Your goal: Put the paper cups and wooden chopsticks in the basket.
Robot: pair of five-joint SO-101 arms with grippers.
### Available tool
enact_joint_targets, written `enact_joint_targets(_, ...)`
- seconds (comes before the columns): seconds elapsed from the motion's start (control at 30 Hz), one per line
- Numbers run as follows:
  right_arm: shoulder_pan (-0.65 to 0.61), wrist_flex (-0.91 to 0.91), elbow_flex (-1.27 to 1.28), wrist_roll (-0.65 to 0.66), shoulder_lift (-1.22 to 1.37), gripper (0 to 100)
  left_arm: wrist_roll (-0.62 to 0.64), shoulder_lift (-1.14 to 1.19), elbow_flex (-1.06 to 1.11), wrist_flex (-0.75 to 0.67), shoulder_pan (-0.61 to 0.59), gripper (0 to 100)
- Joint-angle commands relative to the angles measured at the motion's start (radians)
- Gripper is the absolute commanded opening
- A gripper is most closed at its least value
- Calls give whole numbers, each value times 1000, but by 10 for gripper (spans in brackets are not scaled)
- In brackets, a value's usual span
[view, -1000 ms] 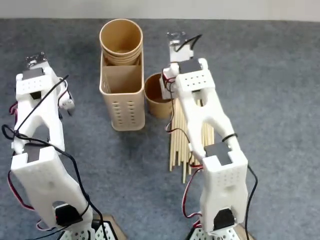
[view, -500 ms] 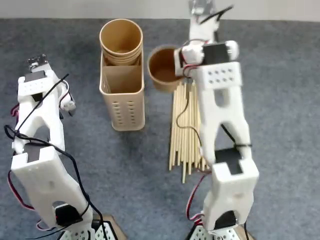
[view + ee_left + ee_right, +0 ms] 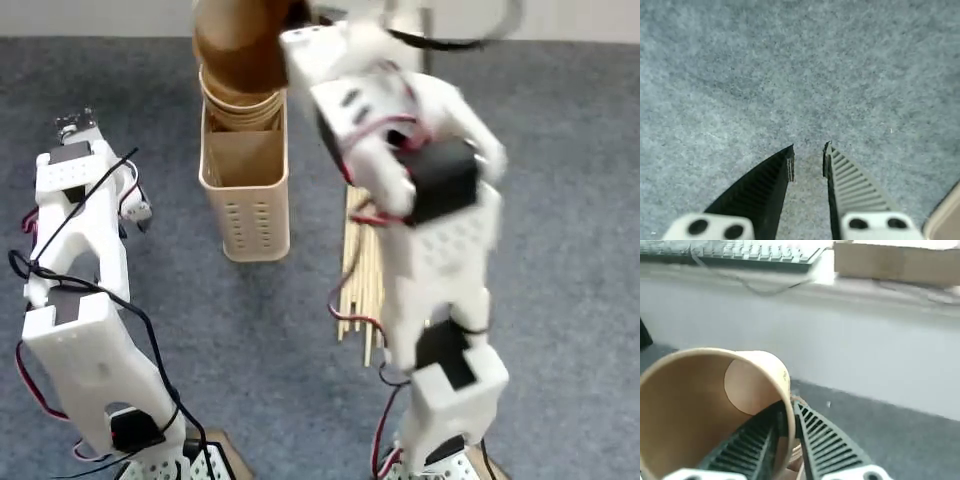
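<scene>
Near the far edge of the desk (image 3: 560,150), a brown paper cup (image 3: 240,45) is gripped by its rim in the right hand (image 3: 791,410), tilted over nested cups (image 3: 240,108) in the beige perforated basket (image 3: 245,215). It is blurred and partly cut off in the high view. The pale wooden chopsticks (image 3: 358,270) are half hidden by the right arm. Bare grey desk is seen under the slightly parted left hand (image 3: 807,159).

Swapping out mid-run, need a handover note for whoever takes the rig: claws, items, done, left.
Left claw open, empty, over bare carpet.
Right claw shut on a paper cup by its rim, raised over the stacked cups in the far compartment of the basket.
Done: those stacked cups are in.
Left: seat the held cup; wooden chopsticks lie on the carpet beside the basket.
</scene>
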Motion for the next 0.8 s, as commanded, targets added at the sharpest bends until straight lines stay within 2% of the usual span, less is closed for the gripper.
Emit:
enact_joint_targets(0.0,-13,-24,47,23,87,5,15,-8,-4,-9,21,133)
enact_joint_targets(0.33,4,-84,58,34,191,19,15,-8,-4,-9,24,133)
enact_joint_targets(0.4,-2,-105,58,97,191,105,15,-8,-4,-9,31,133)
enact_joint_targets(0.5,-27,-111,58,123,191,346,15,-8,-4,-9,33,131)
enact_joint_targets(0.57,-38,-107,58,153,191,460,15,-8,-4,-9,33,131)
enact_joint_targets(0.77,-45,-108,56,181,188,449,15,-8,-4,-9,35,131)
